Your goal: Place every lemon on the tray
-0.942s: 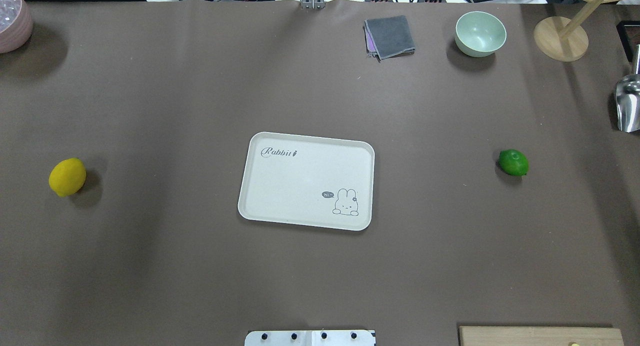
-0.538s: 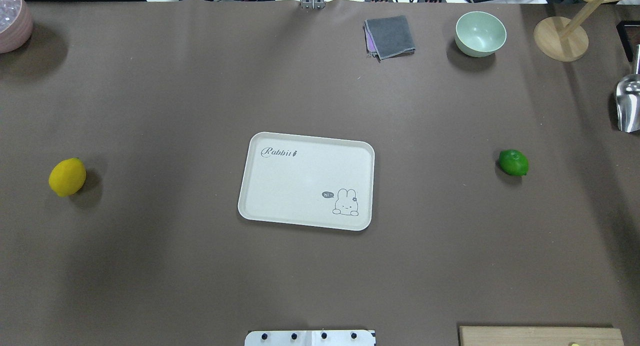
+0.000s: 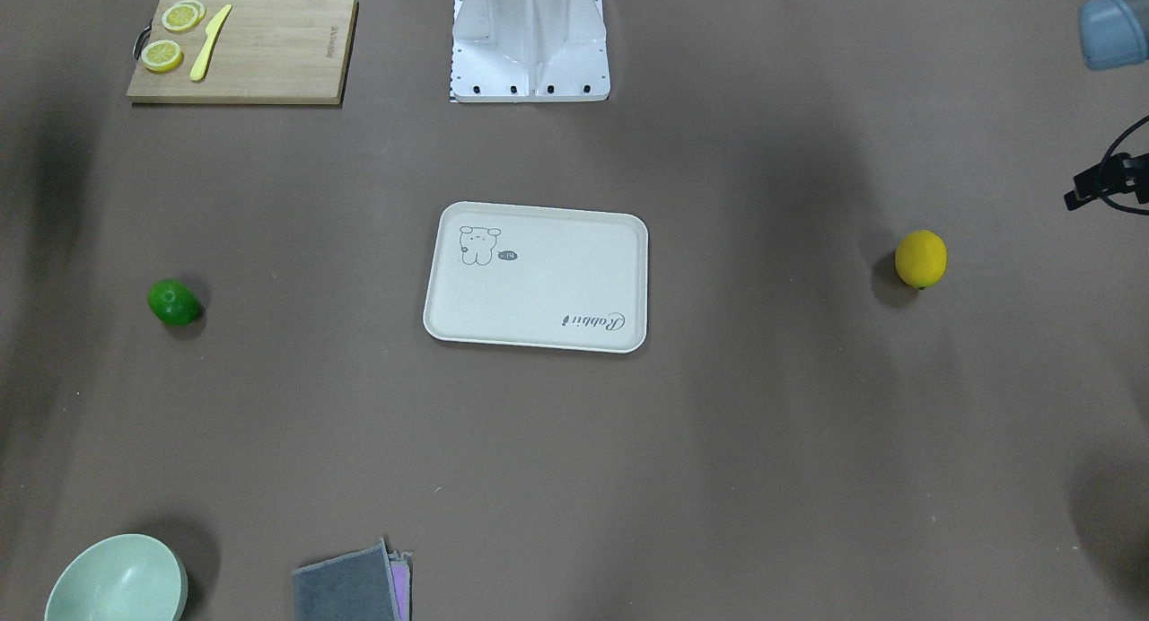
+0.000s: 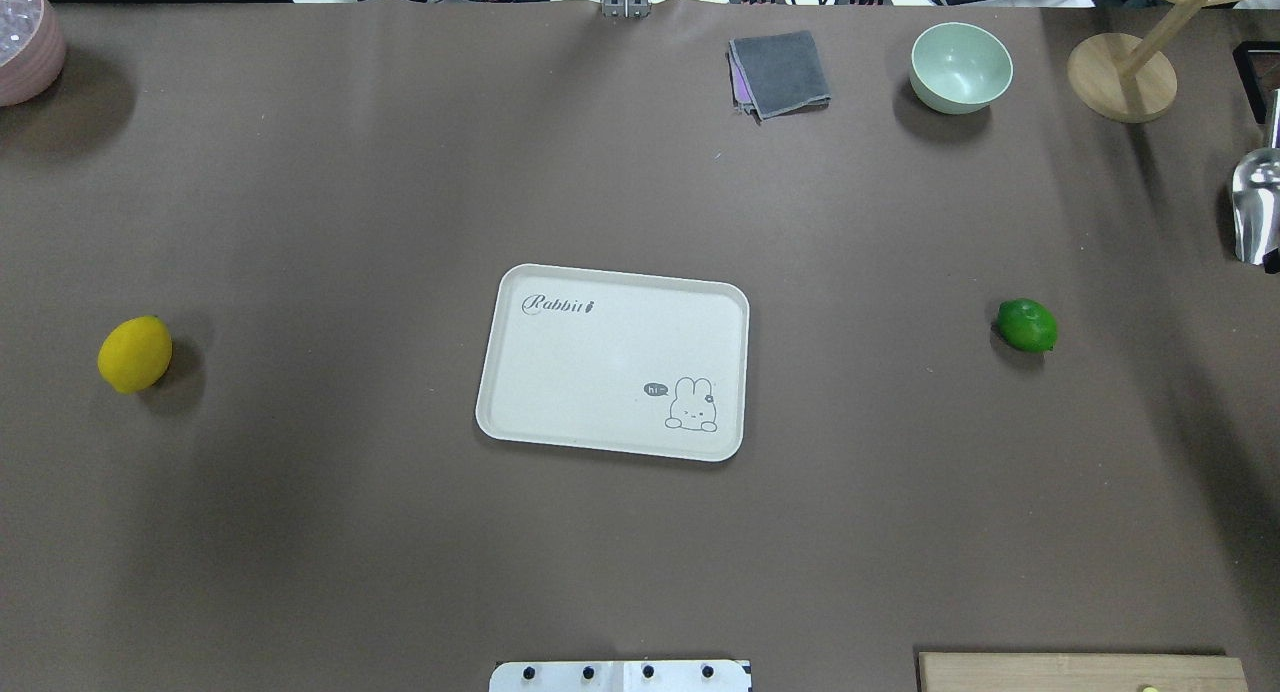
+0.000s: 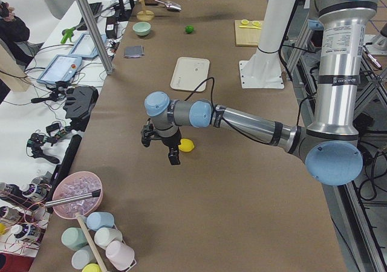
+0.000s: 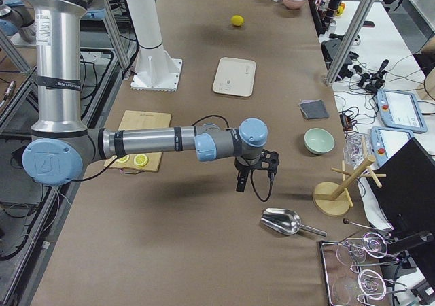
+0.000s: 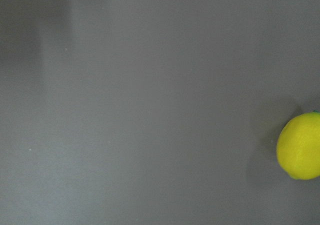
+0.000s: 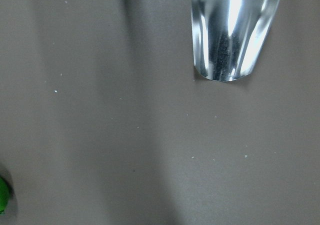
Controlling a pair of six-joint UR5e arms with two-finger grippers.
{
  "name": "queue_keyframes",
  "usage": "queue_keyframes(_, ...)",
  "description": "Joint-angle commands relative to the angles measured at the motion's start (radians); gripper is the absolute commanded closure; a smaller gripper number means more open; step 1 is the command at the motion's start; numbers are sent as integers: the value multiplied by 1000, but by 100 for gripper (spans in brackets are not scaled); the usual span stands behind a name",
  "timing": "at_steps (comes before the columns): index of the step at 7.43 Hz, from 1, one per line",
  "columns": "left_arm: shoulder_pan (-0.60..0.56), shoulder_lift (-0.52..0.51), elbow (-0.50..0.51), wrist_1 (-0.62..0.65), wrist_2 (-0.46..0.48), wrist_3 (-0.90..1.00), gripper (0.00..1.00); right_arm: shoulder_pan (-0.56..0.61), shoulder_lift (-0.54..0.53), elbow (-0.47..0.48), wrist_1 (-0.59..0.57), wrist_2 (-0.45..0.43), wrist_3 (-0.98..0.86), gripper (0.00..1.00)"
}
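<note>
The yellow lemon [image 4: 135, 354] lies on the brown table at the robot's left; it also shows in the front view [image 3: 920, 258] and at the right edge of the left wrist view [image 7: 300, 146]. The green lemon [image 4: 1027, 325] lies at the robot's right. The off-white tray [image 4: 520, 412] sits empty in the middle, between them. My left gripper [image 5: 163, 150] hangs above the table just beside the yellow lemon [image 5: 186, 145]. My right gripper [image 6: 253, 187] hangs over the table near the metal scoop [image 6: 280, 221]. Both grippers are open.
A wooden cutting board [image 3: 269, 56] with lemon slices and a yellow knife lies near the robot base [image 3: 530, 38]. At the far edge are a green bowl [image 4: 960, 67], a grey cloth [image 4: 780, 72], a wooden stand [image 4: 1120, 77] and a pink bowl [image 4: 25, 42].
The lemons and the tray have not moved. My grippers have moved, and the soft shadows on the table shift slightly.
</note>
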Motion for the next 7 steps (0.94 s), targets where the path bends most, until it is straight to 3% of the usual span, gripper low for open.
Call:
queue_keyframes(1, 106, 0, 1, -156, -2, -179, 2, -103, 97, -5, 14, -7, 155, 1)
queue_keyframes(4, 190, -20, 26, -279, 1, -333, 2, -209, 148, -16, 17, -29, 185, 0)
queue_keyframes(5, 218, -26, 24, -287, 7, -335, 2, -239, 167, -35, 17, -31, 185, 0)
queue_keyframes(7, 246, -16, 86, -420, 8, -339, 2, -315, 174, -55, 43, -29, 182, 0)
